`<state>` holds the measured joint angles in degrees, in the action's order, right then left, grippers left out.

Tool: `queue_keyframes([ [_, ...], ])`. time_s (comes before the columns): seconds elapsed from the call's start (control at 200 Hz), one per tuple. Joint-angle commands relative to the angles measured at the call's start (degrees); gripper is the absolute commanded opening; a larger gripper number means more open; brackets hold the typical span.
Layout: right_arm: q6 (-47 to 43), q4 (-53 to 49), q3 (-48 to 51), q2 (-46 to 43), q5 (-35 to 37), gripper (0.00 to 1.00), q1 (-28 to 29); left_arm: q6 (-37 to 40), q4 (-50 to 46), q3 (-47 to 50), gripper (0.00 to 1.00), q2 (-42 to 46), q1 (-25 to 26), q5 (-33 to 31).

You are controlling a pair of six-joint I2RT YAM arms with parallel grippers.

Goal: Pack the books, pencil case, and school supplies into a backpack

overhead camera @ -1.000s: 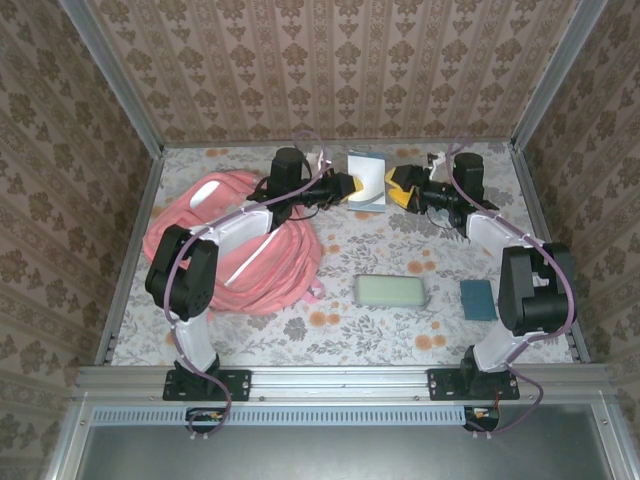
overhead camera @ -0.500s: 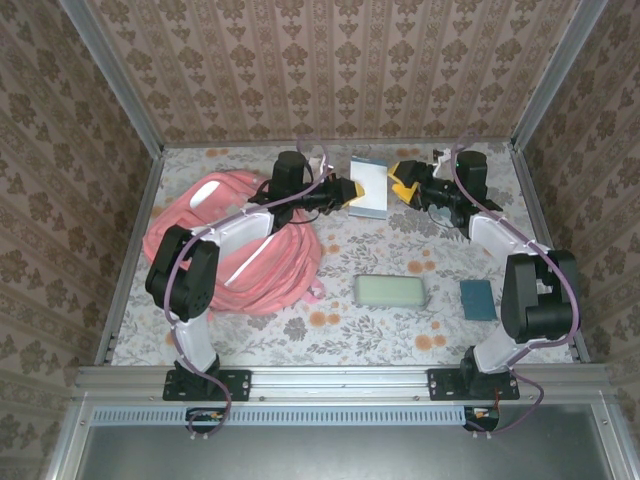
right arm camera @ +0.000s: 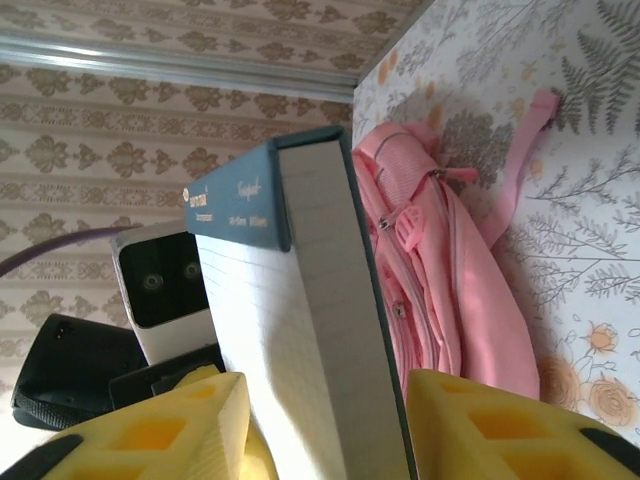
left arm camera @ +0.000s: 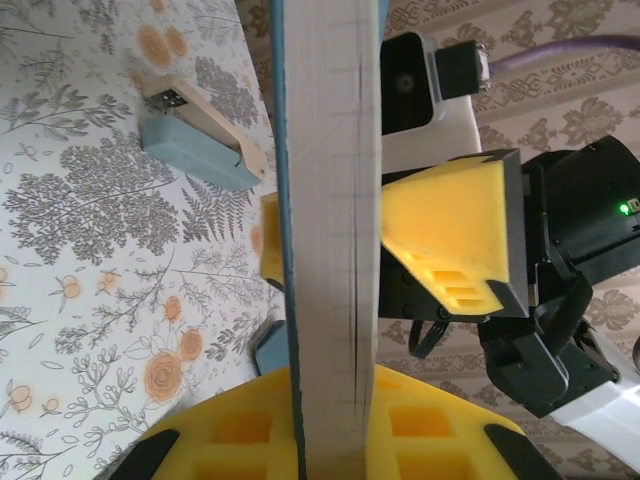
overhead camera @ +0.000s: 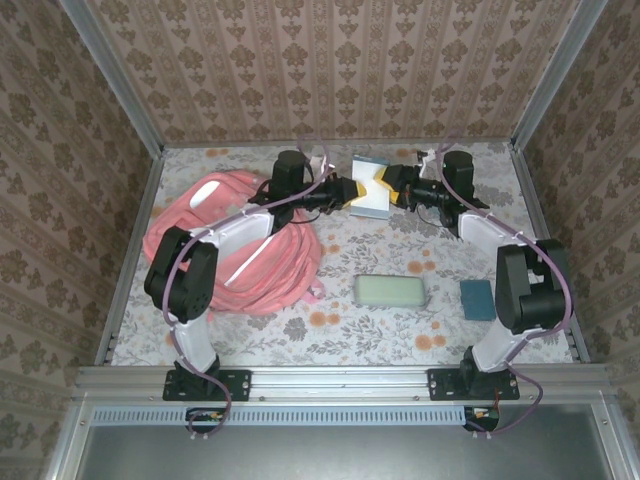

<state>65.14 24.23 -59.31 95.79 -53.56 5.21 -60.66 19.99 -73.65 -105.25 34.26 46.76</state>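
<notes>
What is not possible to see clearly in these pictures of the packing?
- Whether the backpack is open: top view, the left arm lies across it.
- Print on the book cover: right wrist view, too small to read.
- Whether the right hand presses the book: right wrist view, the bottom edge cuts off its pads.

The left arm (overhead camera: 180, 275) and right arm (overhead camera: 525, 285) looked alike: black joint housings, white link shells, a thin purple cable (left arm camera: 560, 55) trailing along each. The left claw (overhead camera: 354, 190) and right claw (overhead camera: 392, 188) wore chunky yellow slotted pads (left arm camera: 450, 230). A green light (left arm camera: 627, 208) glowed on black casing.
</notes>
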Motion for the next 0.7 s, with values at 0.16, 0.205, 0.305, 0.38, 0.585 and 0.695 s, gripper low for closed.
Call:
queue_keyframes([
  [0.16, 2.2, 4.8, -1.5, 0.3, -4.0, 0.15, 1.0, -1.6, 4.3, -0.5, 0.0, 2.8, 0.4, 1.9],
  [0.205, 2.2, 4.7, -1.5, 0.1, -3.9, 0.07, 1.0, -1.5, 4.0, -0.5, 0.0, 2.9, 0.4, 1.9],
  [0.305, 1.4, 3.7, -1.4, -0.6, -3.4, 0.0, 0.9, 0.4, 1.1, -0.5, 0.11, 3.7, 0.1, 1.3],
  [0.38, 0.3, 2.1, -1.2, -1.4, -2.7, 0.0, 0.9, 3.1, -3.5, -0.3, 0.32, 5.0, -0.7, -0.1],
  [0.585, -5.5, -6.1, -0.4, -4.7, 1.0, 0.0, 0.9, 15.6, -24.4, 0.4, 0.48, 12.2, -4.8, -7.5],
  [0.695, -8.2, -9.8, 0.5, -6.7, 3.5, 0.0, 1.0, 24.3, -37.5, 1.2, 0.47, 16.2, -6.6, -14.7],
])
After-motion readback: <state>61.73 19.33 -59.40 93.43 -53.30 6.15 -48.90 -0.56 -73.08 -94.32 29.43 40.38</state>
